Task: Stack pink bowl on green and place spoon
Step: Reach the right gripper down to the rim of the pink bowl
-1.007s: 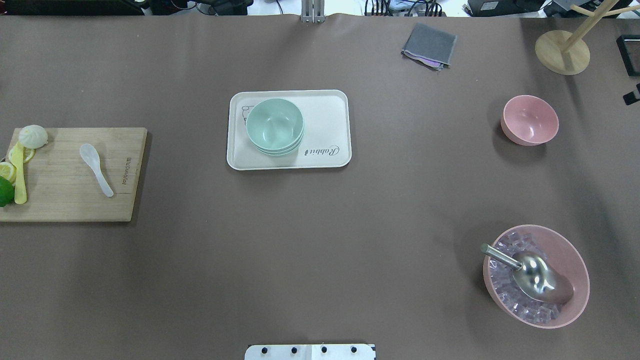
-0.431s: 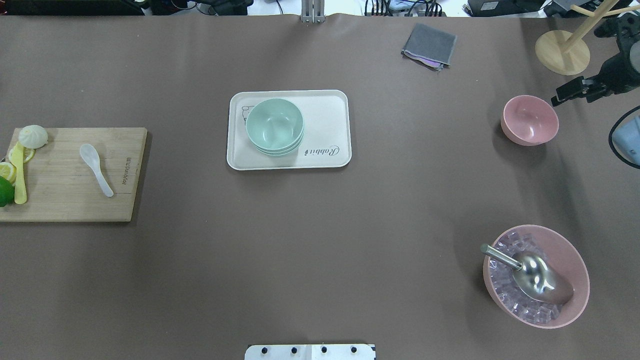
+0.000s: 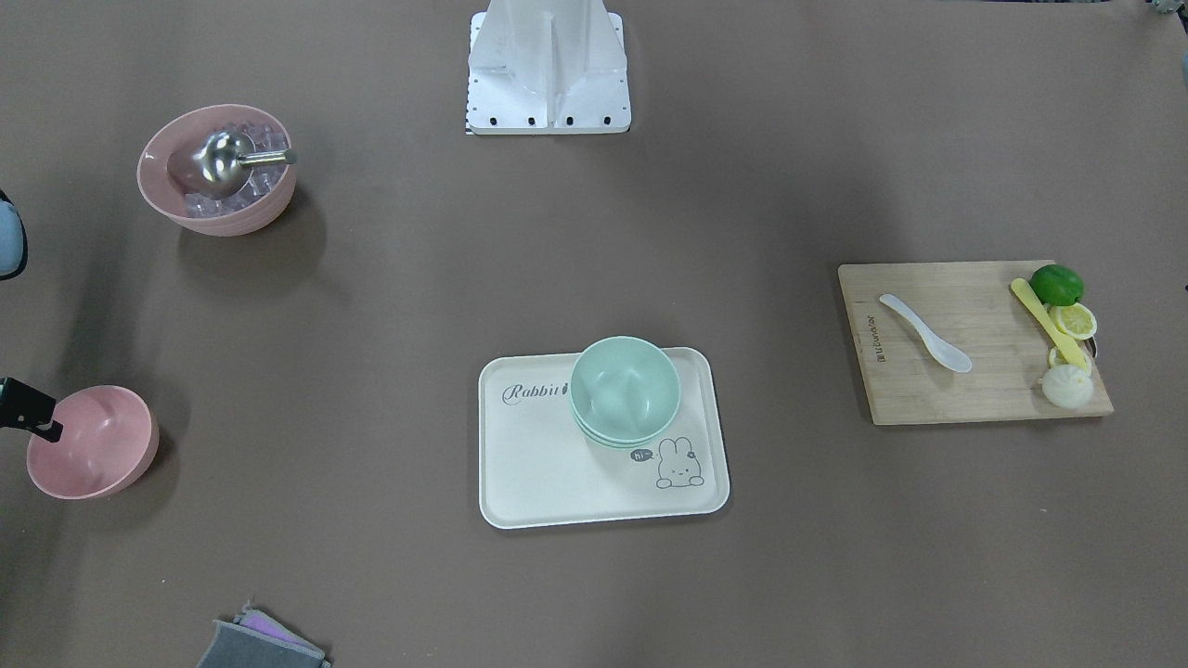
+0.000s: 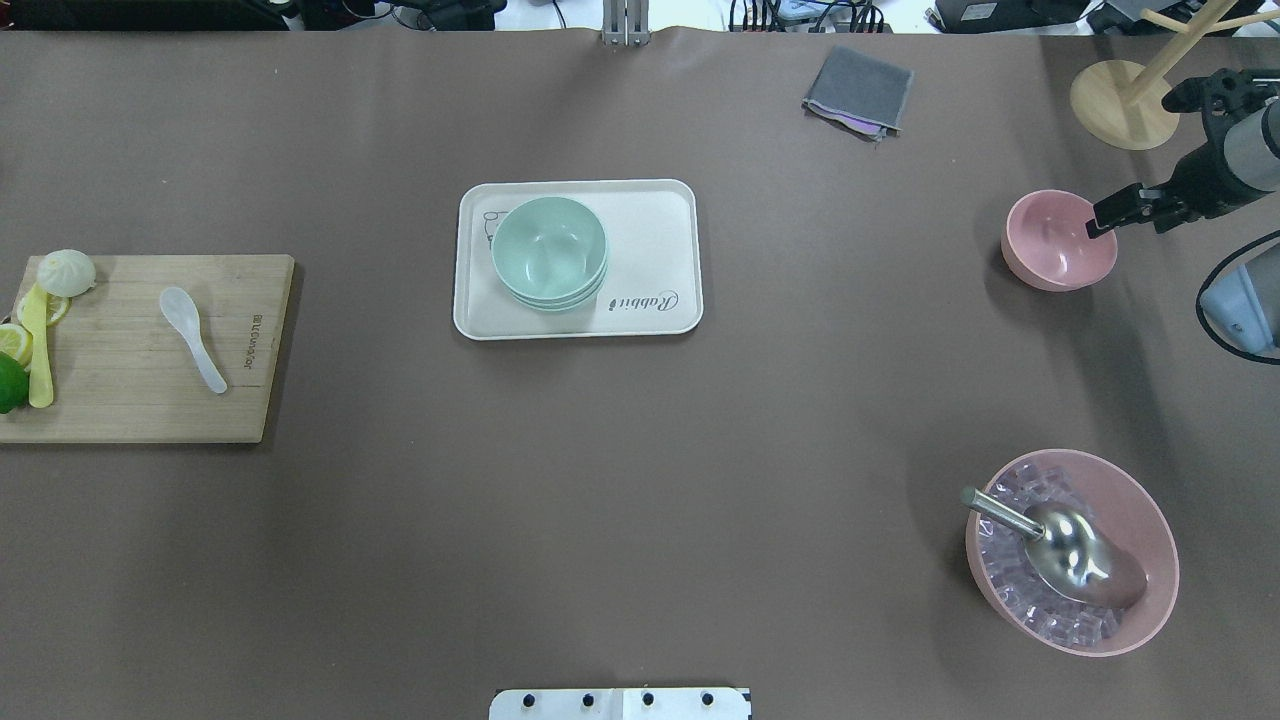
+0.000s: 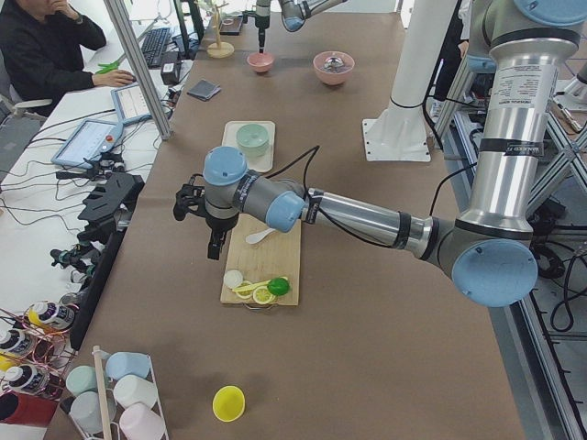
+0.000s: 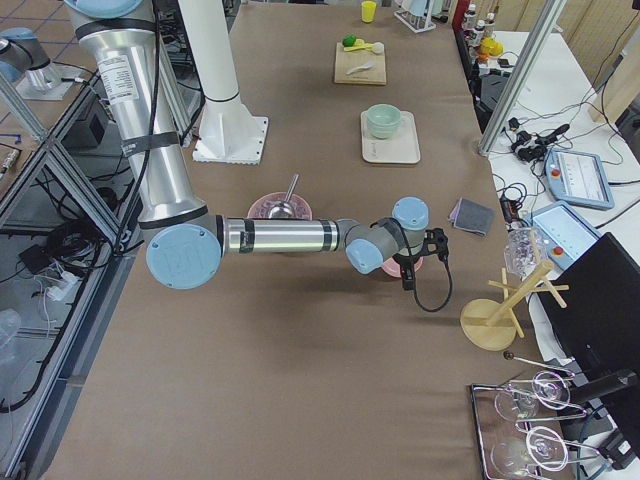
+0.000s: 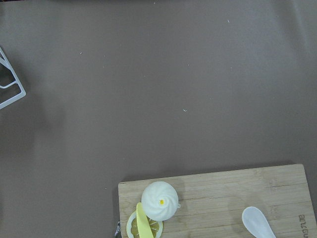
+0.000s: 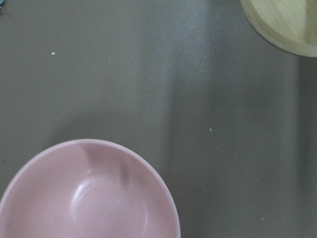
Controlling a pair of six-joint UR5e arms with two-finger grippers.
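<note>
The pink bowl (image 4: pixel 1055 245) stands on the table at the far right, and fills the lower left of the right wrist view (image 8: pixel 89 198). My right gripper (image 4: pixel 1128 222) is open over its right rim, one finger (image 3: pixel 32 411) above the bowl's inside and the other outside. The green bowls (image 4: pixel 549 252) sit nested on a cream tray (image 4: pixel 660 230) at the centre. The white spoon (image 4: pixel 192 338) lies on a wooden board (image 4: pixel 130 400) at the far left. My left gripper (image 5: pixel 213 247) hangs above the board's outer end; I cannot tell if it is open.
A larger pink bowl (image 4: pixel 1172 560) with ice cubes and a metal scoop stands at the near right. A wooden stand (image 4: pixel 1125 105) and a grey cloth (image 4: pixel 860 90) are at the far right. A bun, lemon slices, a lime and a yellow utensil lie on the board's left end.
My right arm has come in from the right edge and moved left and down, so that the gripper now stands over the pink bowl's right rim. Nothing on the table has moved.
</note>
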